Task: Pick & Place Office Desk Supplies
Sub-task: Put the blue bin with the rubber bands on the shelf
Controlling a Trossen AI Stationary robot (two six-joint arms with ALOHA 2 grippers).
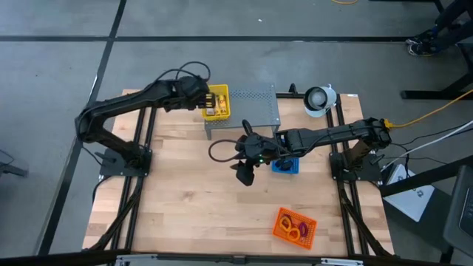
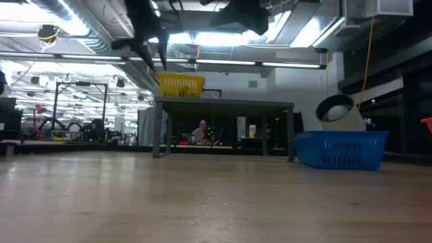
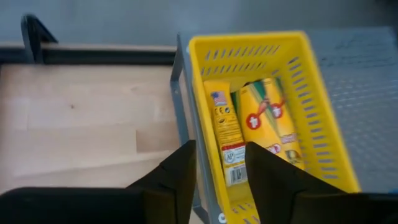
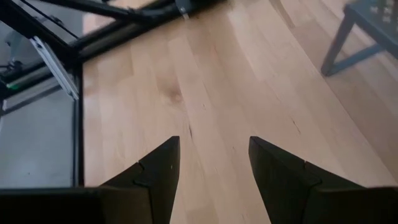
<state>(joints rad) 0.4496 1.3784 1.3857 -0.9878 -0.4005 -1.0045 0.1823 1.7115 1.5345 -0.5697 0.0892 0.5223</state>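
A yellow tray (image 3: 298, 68) stands on the left end of the grey perforated stand (image 1: 247, 111) at the table's far side. Yellow-and-white packets (image 3: 249, 124) lie flat inside it. My left gripper (image 3: 221, 171) hovers open above the tray's near-left corner, clear of the packets; in the high view it (image 1: 201, 96) is at the tray's left. My right gripper (image 4: 214, 162) hangs open over bare wood at mid-table (image 1: 244, 174), with nothing between its fingers. An orange tray (image 1: 295, 227) near the front right holds purple and yellow loops.
A blue tray (image 1: 285, 165) sits just right of my right gripper. A white round object (image 1: 319, 100) stands at the far right. The stand's legs (image 2: 162, 128) rest on the table. Bare wood (image 1: 192, 199) lies at the front left.
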